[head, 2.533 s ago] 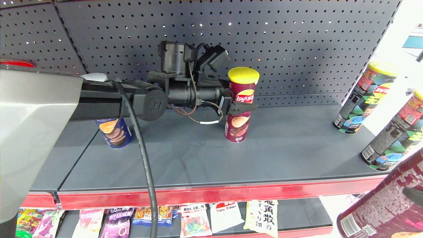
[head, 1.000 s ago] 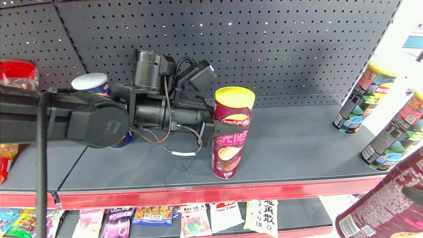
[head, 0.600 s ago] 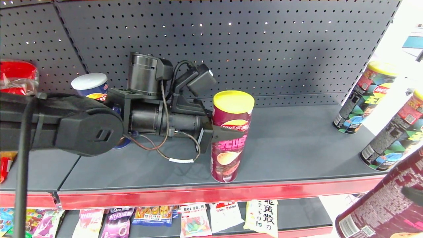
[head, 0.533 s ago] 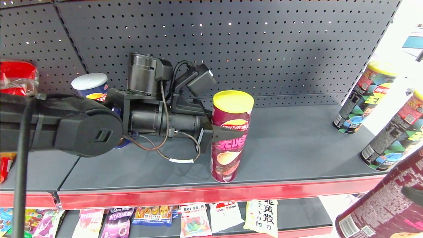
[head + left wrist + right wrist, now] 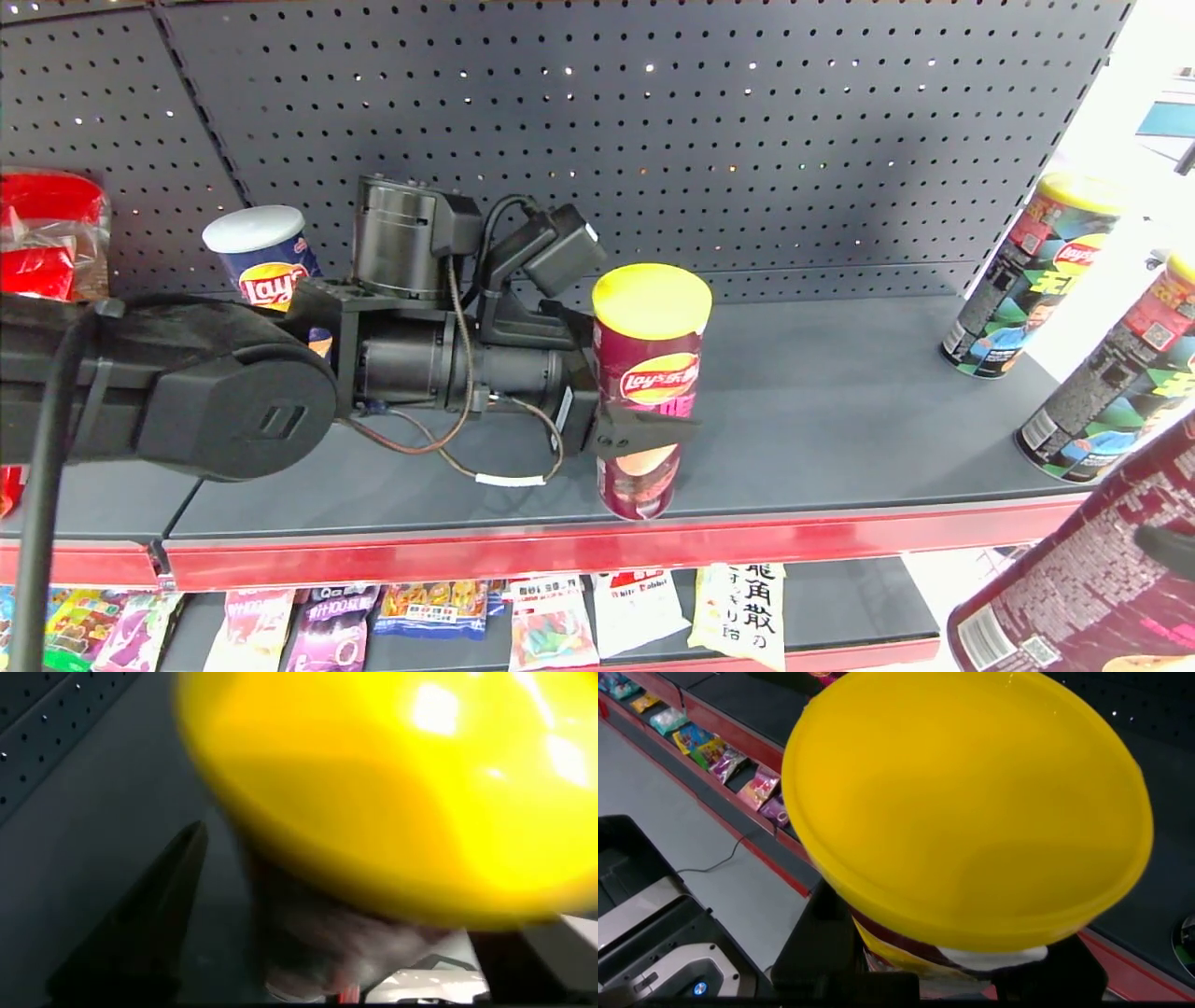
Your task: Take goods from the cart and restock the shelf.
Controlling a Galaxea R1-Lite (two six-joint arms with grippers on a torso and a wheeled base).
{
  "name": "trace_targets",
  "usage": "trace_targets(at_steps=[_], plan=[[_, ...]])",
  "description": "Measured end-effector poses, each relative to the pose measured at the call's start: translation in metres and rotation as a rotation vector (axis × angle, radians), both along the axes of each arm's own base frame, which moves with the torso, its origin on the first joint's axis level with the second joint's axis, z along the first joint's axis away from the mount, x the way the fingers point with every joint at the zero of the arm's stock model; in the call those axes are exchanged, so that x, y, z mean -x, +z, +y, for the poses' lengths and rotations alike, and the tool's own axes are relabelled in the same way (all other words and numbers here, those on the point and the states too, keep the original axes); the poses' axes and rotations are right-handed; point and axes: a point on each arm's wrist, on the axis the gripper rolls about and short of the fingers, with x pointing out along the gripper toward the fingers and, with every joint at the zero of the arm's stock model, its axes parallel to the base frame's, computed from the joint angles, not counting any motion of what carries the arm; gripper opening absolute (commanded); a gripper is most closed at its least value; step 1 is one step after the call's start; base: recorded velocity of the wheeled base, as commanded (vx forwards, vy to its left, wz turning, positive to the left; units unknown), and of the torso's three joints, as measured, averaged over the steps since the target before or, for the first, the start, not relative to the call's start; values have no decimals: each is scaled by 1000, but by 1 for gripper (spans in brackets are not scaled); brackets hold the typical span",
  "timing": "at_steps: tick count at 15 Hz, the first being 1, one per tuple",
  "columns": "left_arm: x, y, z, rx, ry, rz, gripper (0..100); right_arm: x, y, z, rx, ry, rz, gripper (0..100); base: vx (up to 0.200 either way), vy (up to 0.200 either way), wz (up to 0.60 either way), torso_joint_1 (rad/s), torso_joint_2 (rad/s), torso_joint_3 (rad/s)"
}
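The can [image 5: 651,359] is standing upright at the shelf [image 5: 840,411] front edge, between the left jaws, which are sitting apart around its middle. Right jaws are clamping a 2nd can [image 5: 1092,579].

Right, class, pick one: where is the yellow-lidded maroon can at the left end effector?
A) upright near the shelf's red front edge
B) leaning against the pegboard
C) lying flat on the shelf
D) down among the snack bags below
A: the maroon can at the left end effector stands upright just behind the red front edge, well clear of the pegboard.
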Motion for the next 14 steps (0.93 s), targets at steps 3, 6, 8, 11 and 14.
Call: trace_targets(at_steps=[3, 6, 8, 11, 14], plan=[[8, 0, 6, 1, 8, 29, 100, -1, 3, 0, -2, 1, -4, 0, 0, 0, 0, 0, 0, 0], [19, -2, 22, -9, 29, 45, 100, -10, 14, 4, -4, 5, -9, 0, 0, 0, 0, 0, 0, 0], [29, -4, 40, -19, 64, 57, 100, -26, 24, 10, 1, 7, 0, 0, 0, 0, 0, 0, 0, 0], [44, -6, 60, -31, 118, 60, 100, -60, 37, 23, -8, 8, -26, 0, 0, 0, 0, 0, 0, 0], [67, -11, 79, -56, 184, 61, 100, -100, 44, 40, -3, 18, -15, 0, 0, 0, 0, 0, 0, 0]])
